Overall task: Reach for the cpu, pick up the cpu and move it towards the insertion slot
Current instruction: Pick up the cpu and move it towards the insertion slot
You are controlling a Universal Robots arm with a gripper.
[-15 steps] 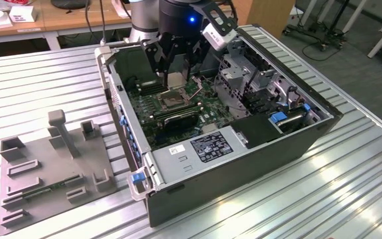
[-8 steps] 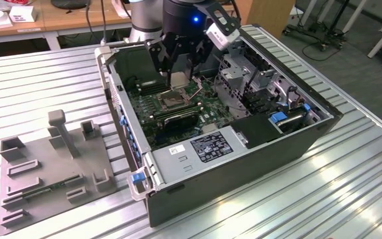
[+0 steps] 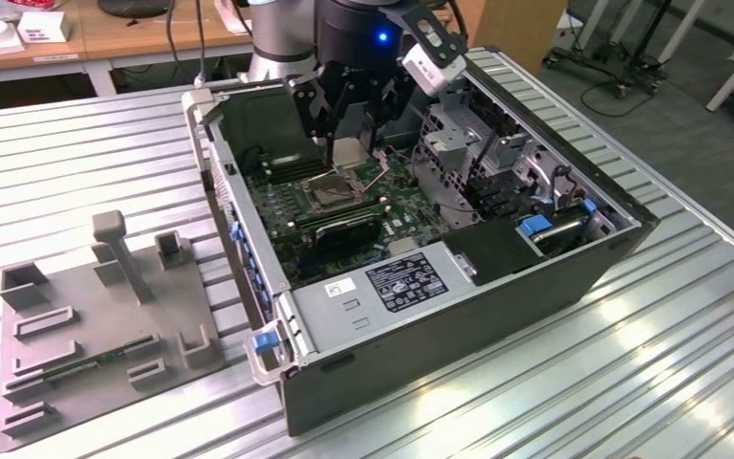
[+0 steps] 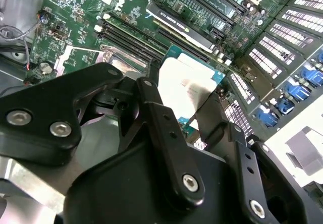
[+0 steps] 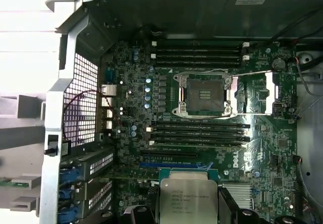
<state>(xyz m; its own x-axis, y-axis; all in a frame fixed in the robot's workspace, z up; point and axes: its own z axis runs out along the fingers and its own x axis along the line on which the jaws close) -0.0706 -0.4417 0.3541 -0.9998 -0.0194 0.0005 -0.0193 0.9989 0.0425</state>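
CPU [image 5: 188, 201] held flat between the closed fingers of the gripper [image 3: 345, 143], above the motherboard [image 5: 262, 153] inside the open case [image 3: 572, 277]; insertion slot [image 5: 203, 96] lies apart from it across the black memory slots [image 5: 199, 131], uncovered, frame open.

- The cpu [image 5: 187, 204] carries several lines of dark print, too fine to read.
- White sticker [image 5: 251, 0] on the case wall beyond the insertion slot [image 5: 203, 96]: possibly a mark, illegible.
- Black label [image 3: 404, 283] on the grey cover: unreadable white print.
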